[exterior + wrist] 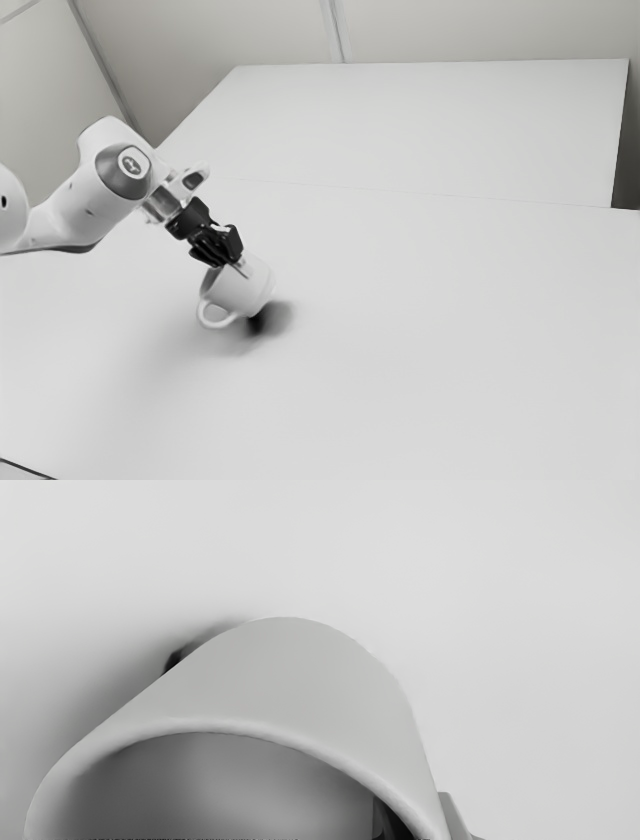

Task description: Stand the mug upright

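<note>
Black fingers [239,264], nearly closed, pinch the tilted white mug [242,291] by its wall, the arm's logo [132,165] illegible.

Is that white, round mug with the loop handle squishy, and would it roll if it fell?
The white, round mug probably won't squish: its thick rim shows a smooth curve while the black two-finger gripper pinches it. It might roll a little, since it's round, but the loop handle sticking out would likely stop it.
</note>
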Controlling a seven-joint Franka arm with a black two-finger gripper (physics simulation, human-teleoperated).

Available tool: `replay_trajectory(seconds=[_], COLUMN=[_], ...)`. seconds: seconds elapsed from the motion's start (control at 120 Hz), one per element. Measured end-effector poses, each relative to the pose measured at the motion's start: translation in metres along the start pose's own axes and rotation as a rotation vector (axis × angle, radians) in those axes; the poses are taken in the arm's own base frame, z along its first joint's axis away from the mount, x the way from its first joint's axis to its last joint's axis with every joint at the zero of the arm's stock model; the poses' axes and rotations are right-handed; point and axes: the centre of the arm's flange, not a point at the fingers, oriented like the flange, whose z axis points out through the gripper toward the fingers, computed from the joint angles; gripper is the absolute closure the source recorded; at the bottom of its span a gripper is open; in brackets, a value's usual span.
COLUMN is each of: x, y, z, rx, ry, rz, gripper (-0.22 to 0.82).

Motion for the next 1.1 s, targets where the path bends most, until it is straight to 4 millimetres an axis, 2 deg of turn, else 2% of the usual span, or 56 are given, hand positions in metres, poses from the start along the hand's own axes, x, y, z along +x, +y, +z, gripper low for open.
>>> replay_trajectory(seconds=[0.183, 0.408, 0.842, 1.1], x=[0.003, 0.009, 0.008, 0.007], y=[0.002, 0.005, 0.031, 0.016], z=[0.0, 0.012, 0.041, 0.047], rx=[0.214, 0.372, 0.433, 0.454], ry=[-0.012, -0.019, -0.046, -0.071], rz=[-0.052, -0.145, -0.326, -0.439], gripper=[0.73, 0.73, 0.74, 0.74])
